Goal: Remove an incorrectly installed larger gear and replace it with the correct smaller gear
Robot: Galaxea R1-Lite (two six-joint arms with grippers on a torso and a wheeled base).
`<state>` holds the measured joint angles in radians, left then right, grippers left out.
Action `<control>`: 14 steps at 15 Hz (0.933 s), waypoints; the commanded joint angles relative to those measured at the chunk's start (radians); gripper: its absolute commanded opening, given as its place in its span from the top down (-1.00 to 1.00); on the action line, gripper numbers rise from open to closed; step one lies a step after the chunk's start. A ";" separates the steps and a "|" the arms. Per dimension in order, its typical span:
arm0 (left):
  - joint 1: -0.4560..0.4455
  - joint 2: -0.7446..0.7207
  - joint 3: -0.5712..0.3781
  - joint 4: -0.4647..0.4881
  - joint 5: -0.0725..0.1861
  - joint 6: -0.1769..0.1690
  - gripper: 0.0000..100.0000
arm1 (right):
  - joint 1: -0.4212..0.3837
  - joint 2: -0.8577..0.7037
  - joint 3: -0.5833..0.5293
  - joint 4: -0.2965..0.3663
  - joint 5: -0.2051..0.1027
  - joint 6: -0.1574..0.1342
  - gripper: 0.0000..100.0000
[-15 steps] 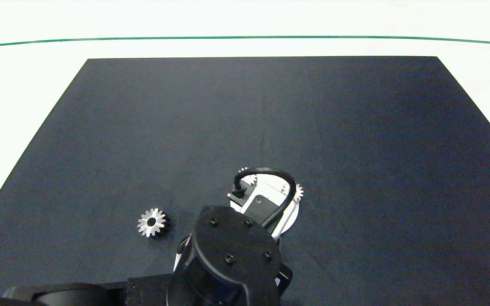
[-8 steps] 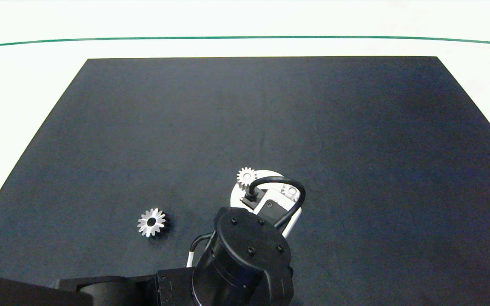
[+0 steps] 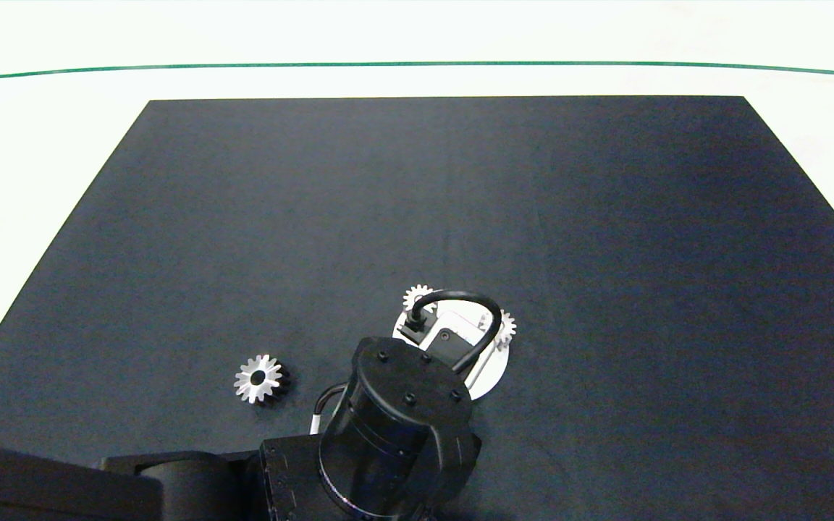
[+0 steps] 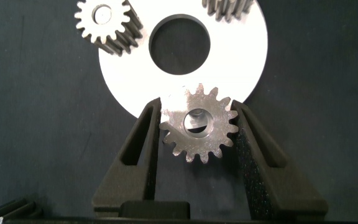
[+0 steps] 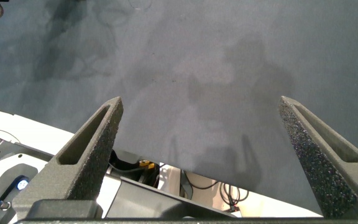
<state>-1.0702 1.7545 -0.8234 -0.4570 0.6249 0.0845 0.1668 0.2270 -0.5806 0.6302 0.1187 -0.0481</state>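
A dark mat (image 3: 460,188) covers the white table (image 3: 26,145). Four gears show: two small ones on the white disc (image 4: 241,56), one in the left pincer, and one larger gear (image 3: 258,378) lying toward the mat's near-left corner. The left pincer (image 4: 197,134) is closed on a small gear (image 4: 199,123). The right pincer (image 5: 201,137) gapes wide and empty.

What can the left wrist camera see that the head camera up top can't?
Only the left wrist view shows the left tool, its fingers close on either side of a smaller gear at the edge of the white disc, and the disc's big round hole.

Only the head view shows the whole of the larger gear lying alone on the black mat, and the arm covering the tool.

Both show the disc and two more small gears at its rim.
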 commanded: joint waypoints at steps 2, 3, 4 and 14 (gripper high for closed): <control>-0.002 0.014 0.000 -0.003 0.004 0.000 0.56 | 0.000 -0.002 -0.001 0.003 0.001 -0.001 -1.00; -0.004 0.017 0.000 -0.005 0.004 0.000 0.56 | 0.000 -0.002 -0.001 0.003 0.001 -0.001 -1.00; -0.002 0.020 0.000 -0.014 0.004 0.000 0.56 | 0.000 -0.002 -0.001 0.003 0.001 -0.001 -1.00; 0.006 0.049 -0.006 -0.060 0.004 0.017 0.56 | 0.000 -0.009 0.001 0.005 0.001 0.001 -1.00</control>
<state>-1.0670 1.8011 -0.8289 -0.5157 0.6245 0.1009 0.1672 0.2198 -0.5800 0.6311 0.1187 -0.0470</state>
